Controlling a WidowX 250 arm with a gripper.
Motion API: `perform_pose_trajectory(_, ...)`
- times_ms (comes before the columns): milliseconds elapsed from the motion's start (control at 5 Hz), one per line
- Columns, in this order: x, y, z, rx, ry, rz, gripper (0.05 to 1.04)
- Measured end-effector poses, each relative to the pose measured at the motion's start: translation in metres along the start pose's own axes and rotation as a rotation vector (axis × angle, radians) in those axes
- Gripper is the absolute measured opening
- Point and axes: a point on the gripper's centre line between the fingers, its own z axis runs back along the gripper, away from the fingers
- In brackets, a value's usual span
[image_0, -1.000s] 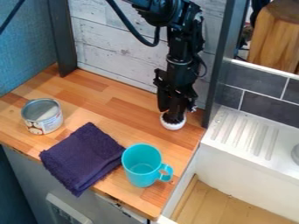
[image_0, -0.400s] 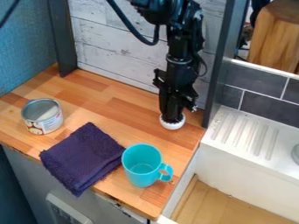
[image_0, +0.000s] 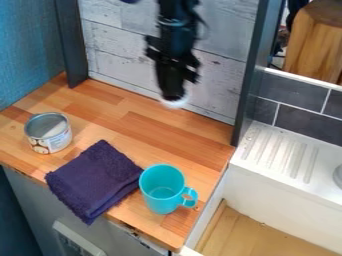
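The black gripper (image_0: 174, 95) hangs above the back of the wooden counter, in front of the white plank wall. It is shut on a small white round object (image_0: 175, 103), which is held up off the counter and partly hidden by the fingers. A turquoise mug (image_0: 162, 189) stands upright near the front right edge, its handle pointing right. Left of the mug lies a folded dark purple cloth (image_0: 95, 181). An open tin can (image_0: 49, 133) with a pale label stands at the counter's left.
To the right of the wooden counter (image_0: 143, 124) is a white sink with a ribbed drainboard (image_0: 284, 154). A dark upright post (image_0: 255, 75) rises at the counter's back right corner, another (image_0: 69, 42) at the back left.
The gripper has closed on the white object and lifted it off the counter, moving up and to the left. The mug, cloth and can have stayed put.
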Motion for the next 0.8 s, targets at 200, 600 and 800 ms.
perform_pose_trajectory(200, -0.020, 0.045, 0.000, 0.044, 0.042, 0.130, 0.239)
perform_pose_trajectory(600, -0.050, 0.118, -0.002, 0.073, 0.026, 0.367, 0.239)
perform_pose_trajectory(800, -0.053, 0.125, -0.028, 0.053, 0.049, 0.408, 0.239)
